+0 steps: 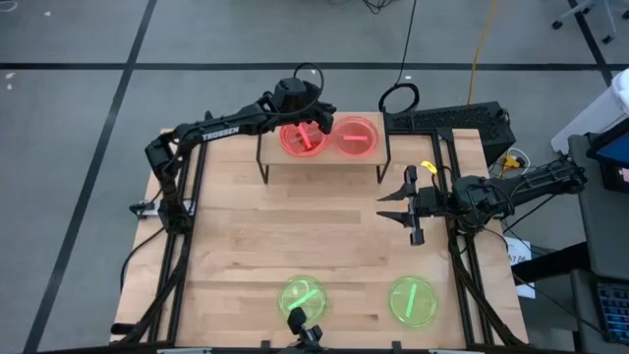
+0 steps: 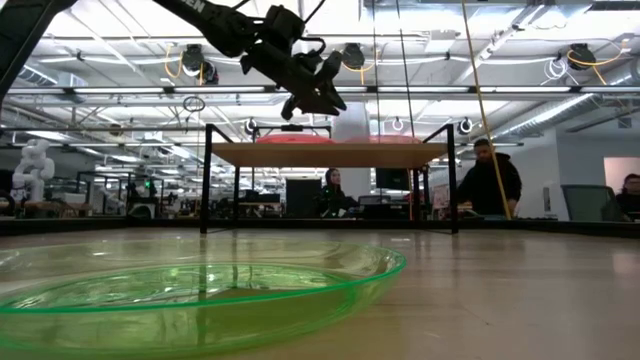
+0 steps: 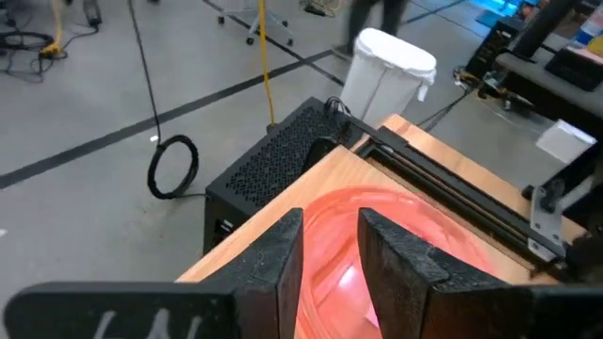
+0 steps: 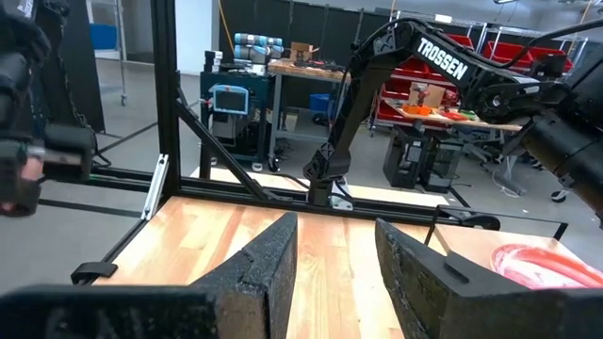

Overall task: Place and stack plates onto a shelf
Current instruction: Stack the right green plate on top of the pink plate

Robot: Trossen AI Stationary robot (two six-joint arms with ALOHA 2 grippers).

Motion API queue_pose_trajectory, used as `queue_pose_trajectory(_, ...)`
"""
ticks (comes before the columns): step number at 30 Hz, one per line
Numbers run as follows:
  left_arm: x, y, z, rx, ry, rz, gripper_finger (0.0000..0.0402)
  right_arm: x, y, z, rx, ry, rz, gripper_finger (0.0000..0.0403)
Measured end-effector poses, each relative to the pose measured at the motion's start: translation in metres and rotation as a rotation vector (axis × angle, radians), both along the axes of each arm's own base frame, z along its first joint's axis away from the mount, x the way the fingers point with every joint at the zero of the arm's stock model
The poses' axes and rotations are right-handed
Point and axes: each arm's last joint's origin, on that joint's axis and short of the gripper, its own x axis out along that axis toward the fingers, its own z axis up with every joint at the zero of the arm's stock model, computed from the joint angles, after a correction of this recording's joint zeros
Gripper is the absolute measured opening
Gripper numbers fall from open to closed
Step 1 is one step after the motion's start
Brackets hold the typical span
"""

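Two neon pink plates lie side by side on the small wooden shelf [image 1: 270, 149]: a left pink plate [image 1: 301, 139] and a right pink plate [image 1: 355, 136]. My left gripper [image 1: 316, 120] hovers open above the left one, clear of the shelf top in the low view [image 2: 320, 104]. In its wrist view the fingers [image 3: 330, 254] point over a pink plate [image 3: 396, 221]. Two green plates [image 1: 303, 297] [image 1: 413, 301] rest flat on the table's near edge. My right gripper [image 1: 395, 206] waits open over the table's right side [image 4: 334, 254].
The shelf [image 2: 330, 154] stands on thin black legs at the table's far side. A black perforated box [image 1: 447, 123] sits beyond the table's far right corner. One green plate [image 2: 200, 290] lies right in front of the low camera. Bare wood [image 1: 314, 226] stretches between shelf and green plates.
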Motion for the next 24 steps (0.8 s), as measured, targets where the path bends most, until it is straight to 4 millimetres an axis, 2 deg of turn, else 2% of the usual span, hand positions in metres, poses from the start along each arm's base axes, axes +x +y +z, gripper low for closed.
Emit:
queue_pose_trajectory(3,-0.008,-0.004,0.017,0.049,-0.021,-0.057,0.0111,0.000,0.000,0.000,0.000,0.000,0.000,0.0130)
queue_pose_trajectory(7,-0.026,-0.022,0.051,0.116,-0.050,-0.168,0.0111,0.000,0.000,0.000,0.000,0.000,0.000,0.0130)
queue_pose_trajectory(11,-0.053,-0.055,0.082,0.172,0.018,-0.230,0.0111,0.000,0.000,0.000,0.000,0.001,-0.001,0.0130)
queue_pose_trajectory(17,-0.107,-0.108,0.122,0.184,0.094,-0.264,0.0111,0.000,0.000,-0.001,-0.002,0.008,0.000,0.0130)
queue_pose_trajectory(20,-0.130,-0.138,0.128,0.192,0.101,-0.296,0.0111,0.000,0.000,-0.002,-0.004,0.018,-0.001,0.0130)
queue_pose_trajectory(24,-0.155,-0.168,0.114,0.207,0.062,-0.284,0.0111,0.000,0.000,-0.005,0.035,0.049,-0.003,0.0130)
